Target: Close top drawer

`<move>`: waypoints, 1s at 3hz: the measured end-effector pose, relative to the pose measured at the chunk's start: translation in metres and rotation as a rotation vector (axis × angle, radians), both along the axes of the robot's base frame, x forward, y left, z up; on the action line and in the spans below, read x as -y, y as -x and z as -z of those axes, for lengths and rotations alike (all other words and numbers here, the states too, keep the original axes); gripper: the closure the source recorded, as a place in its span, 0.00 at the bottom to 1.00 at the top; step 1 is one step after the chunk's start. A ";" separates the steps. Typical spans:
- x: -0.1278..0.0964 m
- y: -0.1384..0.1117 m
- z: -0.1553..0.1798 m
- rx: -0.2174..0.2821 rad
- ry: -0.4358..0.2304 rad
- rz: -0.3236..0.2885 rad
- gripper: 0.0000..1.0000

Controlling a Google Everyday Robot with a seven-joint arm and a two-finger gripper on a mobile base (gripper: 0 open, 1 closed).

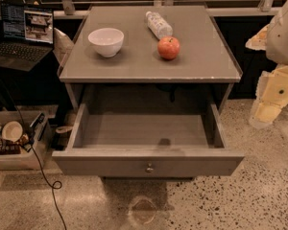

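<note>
Top drawer [192, 163] stands wide open: flat grey wooden front, small round metal knob [149, 167] at centre.
Pale blocky arm [284, 30] bends downward at right; gripper [266, 111] hangs beside the cabinet [201, 63], apart from the drawer, fully open.

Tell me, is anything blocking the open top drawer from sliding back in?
Nothing visible does. The top drawer is pulled out, and its inside looks bare. The pincer hangs at the right edge of the view, apart from the drawer.
</note>
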State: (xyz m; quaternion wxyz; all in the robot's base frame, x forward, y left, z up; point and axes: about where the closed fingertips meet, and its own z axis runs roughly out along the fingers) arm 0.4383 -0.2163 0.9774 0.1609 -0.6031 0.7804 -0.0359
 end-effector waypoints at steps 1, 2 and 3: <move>0.000 0.000 0.000 0.000 0.000 0.000 0.00; -0.007 0.011 0.005 0.030 -0.082 0.023 0.00; -0.030 0.038 0.051 0.051 -0.287 0.079 0.00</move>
